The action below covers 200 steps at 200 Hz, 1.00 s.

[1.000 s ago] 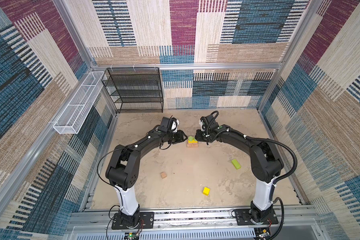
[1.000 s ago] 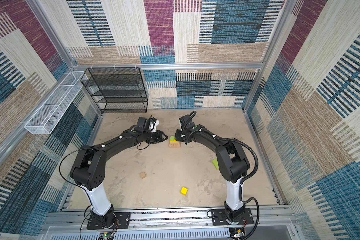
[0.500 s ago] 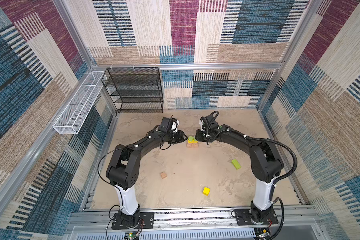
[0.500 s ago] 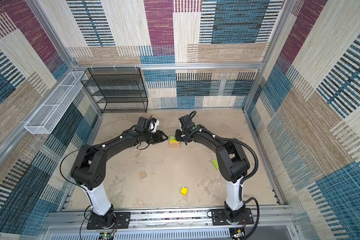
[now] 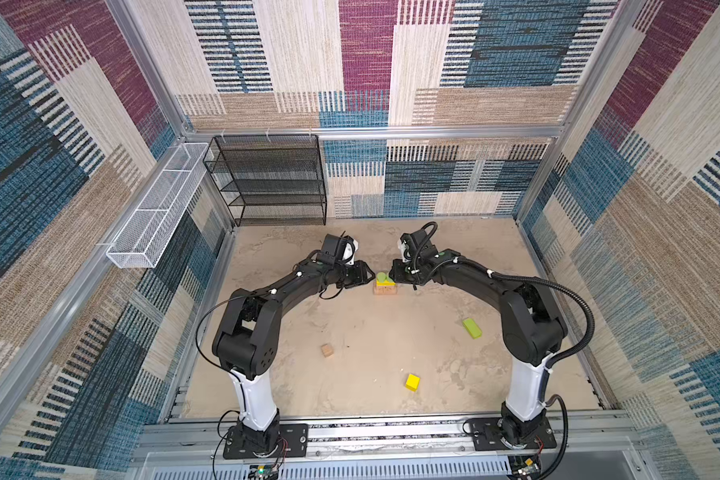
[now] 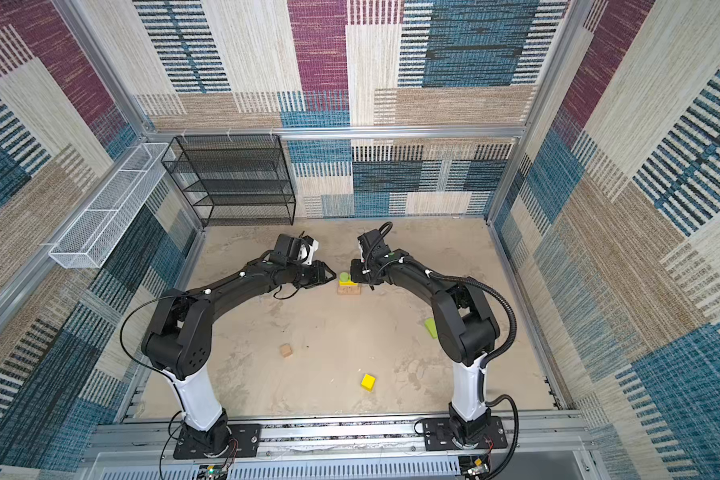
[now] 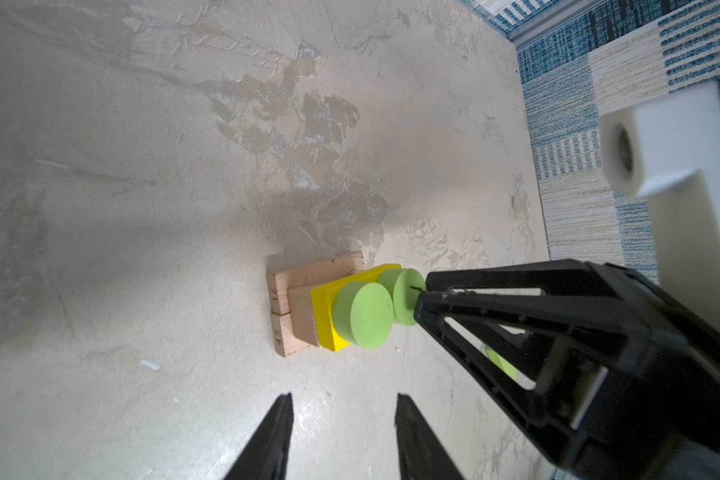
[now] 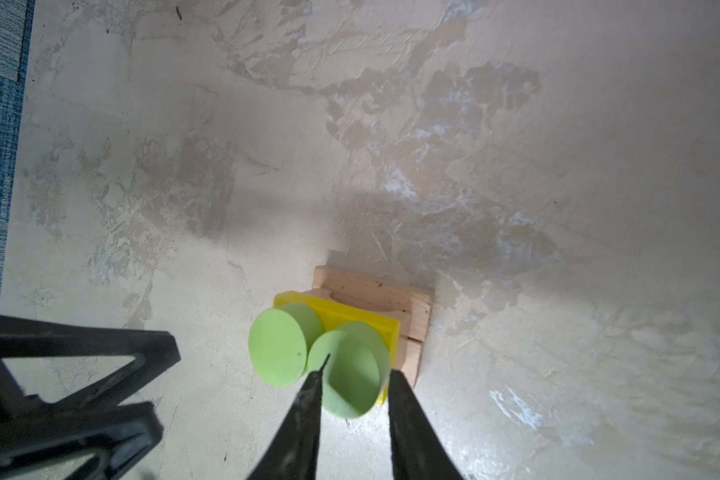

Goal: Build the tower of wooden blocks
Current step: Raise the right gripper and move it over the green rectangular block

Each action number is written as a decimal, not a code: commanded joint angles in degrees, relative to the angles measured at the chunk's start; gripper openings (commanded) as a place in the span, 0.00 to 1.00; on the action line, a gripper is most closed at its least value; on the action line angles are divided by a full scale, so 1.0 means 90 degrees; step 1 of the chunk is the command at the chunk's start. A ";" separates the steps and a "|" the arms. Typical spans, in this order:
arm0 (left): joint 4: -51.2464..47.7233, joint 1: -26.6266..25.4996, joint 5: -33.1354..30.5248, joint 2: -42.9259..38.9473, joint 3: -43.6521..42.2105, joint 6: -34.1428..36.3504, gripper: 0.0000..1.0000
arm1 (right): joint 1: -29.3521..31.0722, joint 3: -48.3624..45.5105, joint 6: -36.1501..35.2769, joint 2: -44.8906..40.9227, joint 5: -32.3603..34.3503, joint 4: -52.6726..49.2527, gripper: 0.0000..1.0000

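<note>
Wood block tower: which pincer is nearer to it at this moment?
Right. The right pincer is at the top of the wood block tower, jaws straddling a lime green disc there. The left pincer hangs open beside the tower, clear of it.

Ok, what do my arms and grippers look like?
Both arms: matte black links on white lower columns. The right arm carries a ribbed black hose; the left arm a thin black cable. The left gripper and right gripper have black, tapering open-frame fingers.

Handwritten "45" on tan bar [image 7: 281,338] end, other marks unclear
</note>
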 commanded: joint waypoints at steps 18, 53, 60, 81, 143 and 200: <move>-0.0028 -0.0007 0.0060 0.0005 0.0050 0.0116 0.45 | -0.0006 -0.0002 0.0079 -0.0217 0.0213 -0.0014 0.34; -0.0055 -0.0004 0.0054 -0.0024 0.0060 0.0139 0.45 | -0.0006 -0.0136 0.0123 -0.0627 0.0427 -0.0066 0.39; -0.0062 -0.0001 0.0058 -0.0026 0.0052 0.0136 0.45 | -0.0006 -0.0215 0.0148 -0.0738 0.0498 -0.0067 0.40; -0.0083 0.0001 0.0031 -0.0090 0.0040 0.0139 0.45 | -0.0001 -0.0540 0.0225 -0.1132 0.0742 -0.0095 0.43; -0.0166 0.0000 -0.0138 -0.0342 -0.0084 0.0247 0.45 | -0.0229 -0.2213 0.0564 -0.2632 0.1137 -0.0174 0.72; -0.0227 0.0009 -0.0225 -0.0546 -0.0179 0.0315 0.45 | -0.0464 -0.3533 0.0940 -0.3677 0.1535 -0.0569 0.88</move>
